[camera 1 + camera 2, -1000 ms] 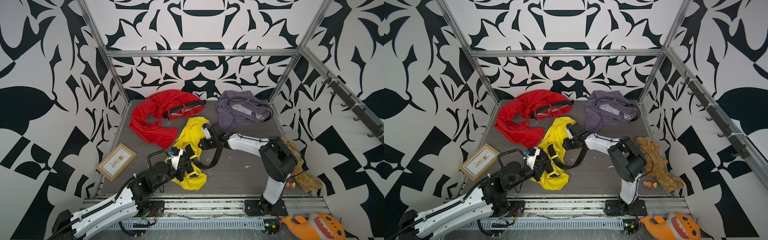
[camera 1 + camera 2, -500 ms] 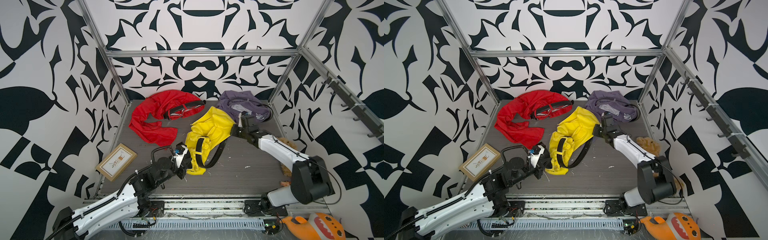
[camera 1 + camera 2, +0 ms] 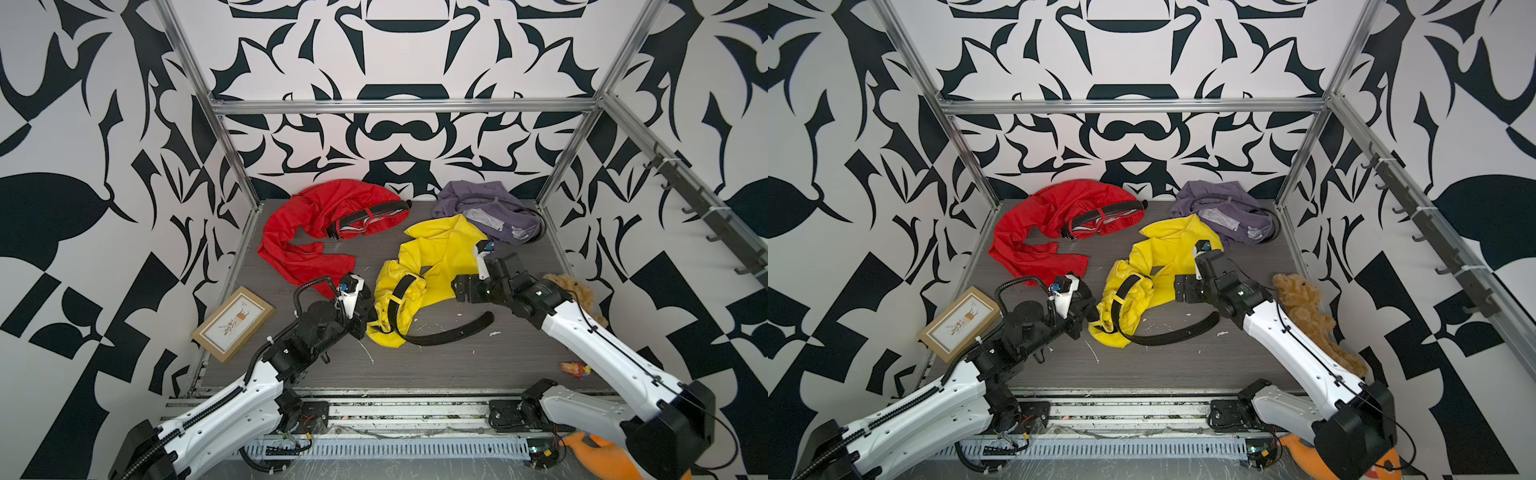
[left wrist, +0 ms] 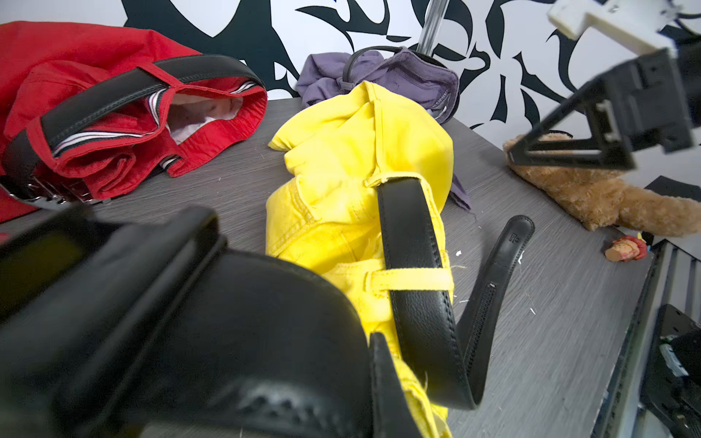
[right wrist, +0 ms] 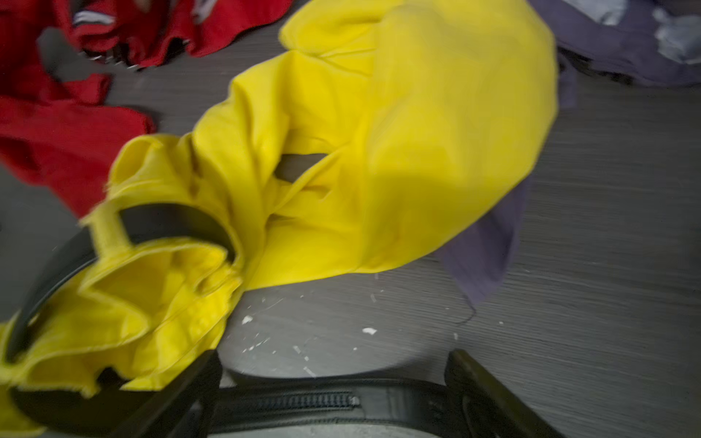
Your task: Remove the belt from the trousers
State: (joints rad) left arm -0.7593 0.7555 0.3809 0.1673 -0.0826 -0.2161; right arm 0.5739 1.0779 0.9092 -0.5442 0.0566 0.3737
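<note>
In both top views we find the yellow trousers [image 3: 440, 253] [image 3: 1167, 253] crumpled in the middle of the desk [image 3: 457, 370]. The black belt [image 3: 453, 330] [image 3: 1183, 332] runs through their waistband loops, and its free tail curves out flat over the wood. The left pincer [image 3: 368, 324] [image 3: 1086, 322] is clamped on the belt at the near end of the waistband. The right pincer [image 3: 459, 289] [image 3: 1183, 289] hangs beside the trouser leg with its jaws spread and nothing in them.

From the left wrist, the belt [image 4: 413, 242] passes under a yellow loop on the trousers [image 4: 341, 159], and black leather fills the foreground.

From the right wrist, blurred, the fingers [image 5: 197, 383] stand wide apart above the desk, and the belt's tail [image 5: 303, 402] lies across below them, with the trousers [image 5: 417, 132] beyond.
</note>
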